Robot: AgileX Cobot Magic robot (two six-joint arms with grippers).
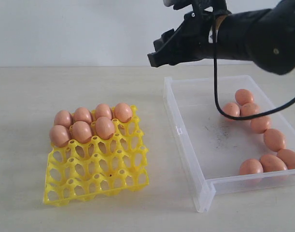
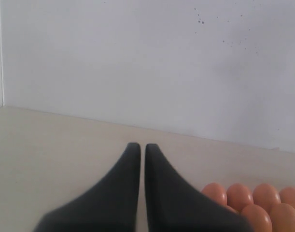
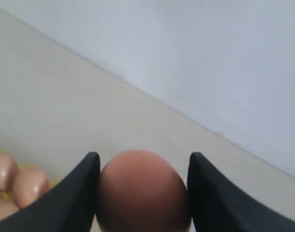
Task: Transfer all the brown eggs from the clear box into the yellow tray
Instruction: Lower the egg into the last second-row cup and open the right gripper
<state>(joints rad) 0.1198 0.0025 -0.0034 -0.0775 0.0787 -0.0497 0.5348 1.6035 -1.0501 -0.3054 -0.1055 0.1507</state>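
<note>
— What do we see in the yellow tray (image 1: 96,180)?
— It lies on the left. We count seven brown eggs (image 1: 81,131) seated in its cups: four fill the far row, and three sit in the next row, starting from the left.
— And the clear box (image 1: 205,145)?
— It lies on the right, with dark scuffs on its floor. We see eight eggs along its right wall, in a loose line curving into the near right corner.
— And the sixteenth egg (image 3: 142,193)?
— We find it clamped between the right gripper's (image 3: 143,157) fingers, touching both.

Seemingly closed left hand (image 2: 143,146), brown eggs (image 2: 240,195) nearby
</note>
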